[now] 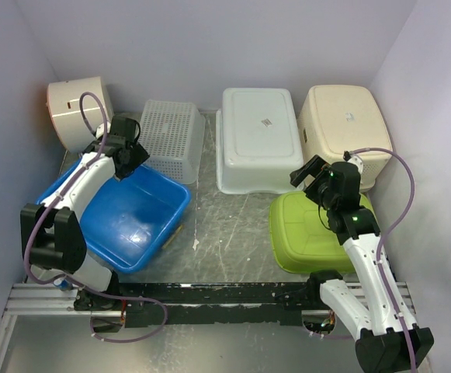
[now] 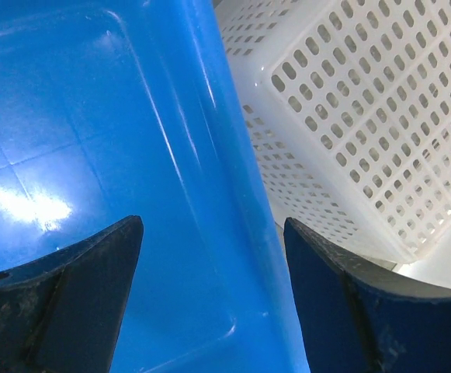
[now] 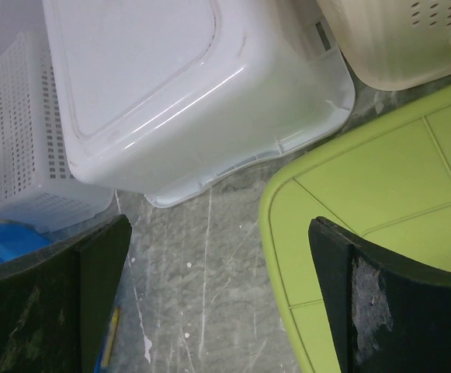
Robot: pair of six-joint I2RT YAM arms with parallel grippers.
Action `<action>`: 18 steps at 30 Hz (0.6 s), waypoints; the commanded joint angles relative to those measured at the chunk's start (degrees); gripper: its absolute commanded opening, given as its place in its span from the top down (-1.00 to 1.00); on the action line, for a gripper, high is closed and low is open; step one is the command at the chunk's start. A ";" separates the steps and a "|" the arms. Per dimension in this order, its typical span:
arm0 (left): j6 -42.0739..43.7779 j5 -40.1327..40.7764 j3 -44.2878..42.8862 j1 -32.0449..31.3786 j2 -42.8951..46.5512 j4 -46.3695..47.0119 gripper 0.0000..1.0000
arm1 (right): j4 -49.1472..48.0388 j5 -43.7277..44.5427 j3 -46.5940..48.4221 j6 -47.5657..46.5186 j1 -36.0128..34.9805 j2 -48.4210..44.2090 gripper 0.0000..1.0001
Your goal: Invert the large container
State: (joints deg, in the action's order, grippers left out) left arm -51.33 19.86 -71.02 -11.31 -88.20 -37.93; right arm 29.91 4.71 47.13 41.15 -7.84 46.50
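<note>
The large blue container (image 1: 132,221) is seen on the left part of the table (image 1: 225,225), just in front of the left arm's base. It is found open side up: its smooth, glossy inside is shown to the overhead camera, with bright glints of light on the floor of it. A rectangular form with rounded corners and a rolled rim can be made out, and it is set cornerwise to the table edge. Its far corner is placed just beside the white perforated basket (image 1: 171,138), which lies bottom up.

The left gripper (image 1: 130,155) is held over that far corner. Its fingers are spread wide, and one blue wall is seen running beneath the gap between them (no pad is shown pressed against it), so nothing is gripped.

The right gripper (image 1: 312,172) is likewise fully spread and nothing is held in it; it is poised above the green container (image 1: 307,233), well apart from the blue one. A white tub (image 1: 256,140) and a beige tub (image 1: 345,132) are turned bottom up at the back.
</note>
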 commanded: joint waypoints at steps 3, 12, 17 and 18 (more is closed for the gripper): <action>-2.92 3.90 -1.55 -0.38 -4.74 0.90 -0.58 | 0.20 0.17 -0.99 -0.07 -0.16 -0.91 -1.00; -3.59 3.42 -1.00 -0.38 -4.87 -0.22 0.05 | 0.50 0.26 -0.72 -0.73 -0.15 -0.82 -1.00; -3.53 4.62 -0.96 -0.38 -1.11 -1.88 0.48 | -0.21 0.06 -1.15 -1.07 -0.15 -0.55 -1.00; -3.47 4.49 -1.30 -0.38 -0.49 -2.43 0.50 | -0.42 0.01 -1.33 -1.00 -0.16 -0.40 -1.00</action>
State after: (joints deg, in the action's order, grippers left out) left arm -56.84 22.41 -71.94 -11.68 -93.08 -35.20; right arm 30.28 4.69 46.48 41.01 -7.84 45.89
